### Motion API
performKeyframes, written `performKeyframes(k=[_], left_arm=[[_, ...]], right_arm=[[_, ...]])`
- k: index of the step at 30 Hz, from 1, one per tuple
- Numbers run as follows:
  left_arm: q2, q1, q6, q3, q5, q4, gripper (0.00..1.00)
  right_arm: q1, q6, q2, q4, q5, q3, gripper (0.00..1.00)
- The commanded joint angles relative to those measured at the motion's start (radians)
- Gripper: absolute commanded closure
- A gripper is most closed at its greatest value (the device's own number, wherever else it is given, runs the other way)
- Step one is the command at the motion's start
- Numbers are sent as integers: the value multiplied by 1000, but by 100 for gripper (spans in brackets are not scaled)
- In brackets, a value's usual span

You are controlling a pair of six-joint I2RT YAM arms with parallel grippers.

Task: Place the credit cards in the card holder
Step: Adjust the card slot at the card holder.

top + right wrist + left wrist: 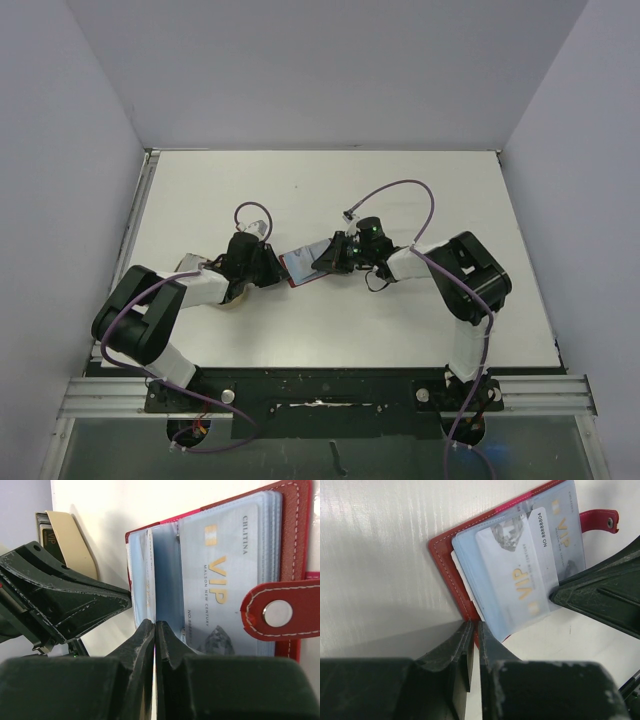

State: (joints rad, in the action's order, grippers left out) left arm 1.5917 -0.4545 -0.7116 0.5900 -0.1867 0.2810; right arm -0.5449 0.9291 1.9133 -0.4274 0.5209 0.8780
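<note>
Inside the open red card holder point(447, 550), pale credit cards point(515, 575)

A: What is hard to see up close?
B: The card holder point(447, 555) runs off the top edge, and its near corner vanishes between the tips of the left gripper point(474, 627). A corner of the credit cards point(515, 575) hides behind a black finger. Whether the right gripper point(155, 626) pinches a clear sleeve or a card cannot be told.
A: And from above?
B: The cards are too small to count — and the tan dish point(233, 299) lies mostly under the left arm point(150, 320). Its dark contents show clearly only in the right wrist view.
</note>
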Motion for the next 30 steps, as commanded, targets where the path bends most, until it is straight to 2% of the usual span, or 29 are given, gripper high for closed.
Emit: performKeyframes(k=[1,14,22,26,30], left_arm=[[6,4,20,34,-13,55,93],[5,4,22,34,-14,58,93],[5,4,22,34,-12,58,93],[0,2,22,33,-12,55,93],[-19,3,22,34,-5,40,92]], right_arm=[[-9,13,19,-42,17,35,100],[-22,13,39,-12,25,57,100],[-33,-28,55,74,16,96,100],[-33,-65,32,132,-23,114,93],[-32,-118,-22,212,-76,138,75]])
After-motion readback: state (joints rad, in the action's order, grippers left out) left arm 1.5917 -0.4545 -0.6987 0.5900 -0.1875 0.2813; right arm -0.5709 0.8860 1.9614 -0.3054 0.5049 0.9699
